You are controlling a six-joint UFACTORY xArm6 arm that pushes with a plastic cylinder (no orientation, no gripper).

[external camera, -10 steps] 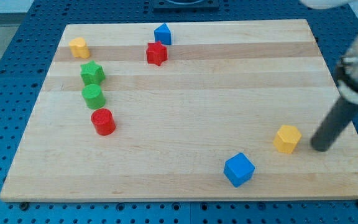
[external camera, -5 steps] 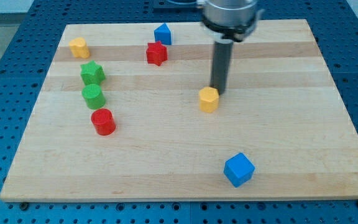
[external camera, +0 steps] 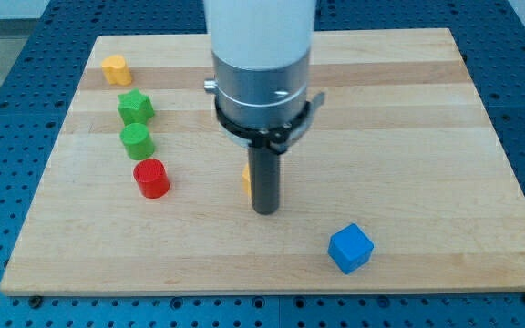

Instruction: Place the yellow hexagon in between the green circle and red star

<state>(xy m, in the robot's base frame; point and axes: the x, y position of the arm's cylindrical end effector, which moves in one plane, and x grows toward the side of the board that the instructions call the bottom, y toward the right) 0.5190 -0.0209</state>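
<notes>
We see my tip (external camera: pixel 264 210) moving low over mid-board, touching the yellow hexagon (external camera: pixel 245 179), a sliver at the rod's left edge. The green circle (external camera: pixel 137 141) sits far left; the arm hides the red star.

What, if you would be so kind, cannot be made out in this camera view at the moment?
- Yellow hexagon: only a thin sliver shows at the left of the rod; the rod hides its shape.
- Red star: hidden; the arm's body covers the board's upper middle.
- Contact between my tip and the yellow sliver: cannot tell.
- Arm above the white housing: cut off by the view's top.

The green circle shows fully.
</notes>
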